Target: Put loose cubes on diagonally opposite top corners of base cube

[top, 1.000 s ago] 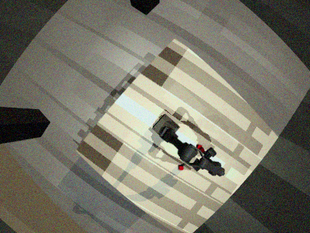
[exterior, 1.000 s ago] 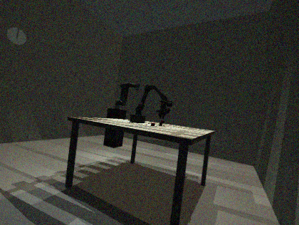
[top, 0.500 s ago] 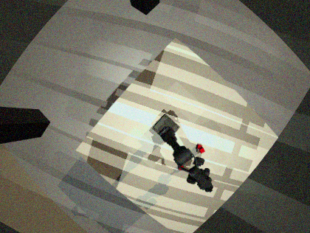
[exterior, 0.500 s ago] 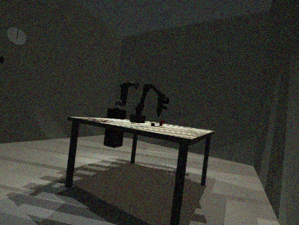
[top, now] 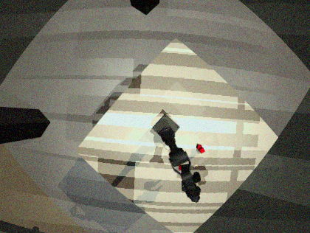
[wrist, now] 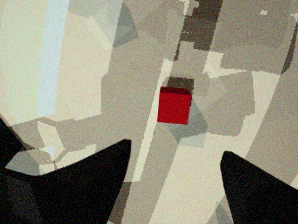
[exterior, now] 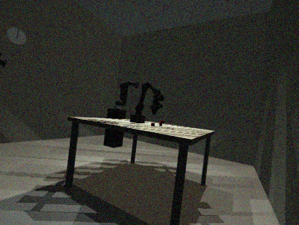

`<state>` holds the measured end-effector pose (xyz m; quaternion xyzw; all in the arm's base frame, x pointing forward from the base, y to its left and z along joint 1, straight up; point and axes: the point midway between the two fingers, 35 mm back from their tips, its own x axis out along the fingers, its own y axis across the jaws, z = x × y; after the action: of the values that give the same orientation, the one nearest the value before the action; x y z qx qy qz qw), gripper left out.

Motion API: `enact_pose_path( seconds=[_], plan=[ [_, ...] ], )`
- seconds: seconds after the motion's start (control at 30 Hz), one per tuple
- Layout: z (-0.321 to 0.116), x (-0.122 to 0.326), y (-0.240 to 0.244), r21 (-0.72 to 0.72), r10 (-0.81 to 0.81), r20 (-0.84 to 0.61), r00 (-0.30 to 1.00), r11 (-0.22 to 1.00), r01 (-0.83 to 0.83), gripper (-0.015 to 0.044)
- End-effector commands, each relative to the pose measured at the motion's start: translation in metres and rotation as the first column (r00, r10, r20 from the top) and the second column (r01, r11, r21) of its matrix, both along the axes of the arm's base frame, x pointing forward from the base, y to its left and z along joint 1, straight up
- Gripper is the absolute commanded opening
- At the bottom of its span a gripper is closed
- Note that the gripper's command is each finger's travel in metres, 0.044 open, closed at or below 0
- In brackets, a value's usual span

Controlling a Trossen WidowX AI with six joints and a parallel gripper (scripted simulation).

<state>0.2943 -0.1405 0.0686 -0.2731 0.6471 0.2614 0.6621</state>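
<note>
A small red cube [top: 180, 167] [exterior: 152, 124] [wrist: 174, 106] sits alone on the table, partly hidden by the arm in the top view. Apart from it, a taller red pile [top: 200, 148] [exterior: 161, 123] looks like the base cube with one cube on top. It is too small to tell which corner is capped or whether the upper cube is level. The pile is outside the wrist view. My gripper [exterior: 155, 112] [wrist: 177, 152] is open and empty, raised above the table. In the wrist view the lone cube lies ahead of the fingertips, not between them.
The table [top: 218, 79] [exterior: 185, 134] carries my arm's dark base [top: 173, 124] [exterior: 137, 118]. A second dark arm [exterior: 123, 94] stands on a dark pedestal [exterior: 114, 138] behind the table's left part. Striped light and shadows cover the table top.
</note>
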Motion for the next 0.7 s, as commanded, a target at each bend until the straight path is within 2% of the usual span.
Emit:
enact_pose_path(
  seconds=[0.0,0.07,0.23,0.67],
  plan=[
    [0.002,0.0,-0.002,-0.004,0.028,0.002,1.0,1.0,-0.028,0.0265],
    [-0.007,0.001,-0.003,-0.004,0.028,0.002,1.0,1.0,-0.028,0.0265],
    [-0.058,0.002,-0.003,-0.004,0.028,0.001,1.0,1.0,-0.028,0.0265],
    [-0.076,0.002,-0.003,-0.004,0.028,0.001,1.0,1.0,-0.028,0.0265]
  ],
)
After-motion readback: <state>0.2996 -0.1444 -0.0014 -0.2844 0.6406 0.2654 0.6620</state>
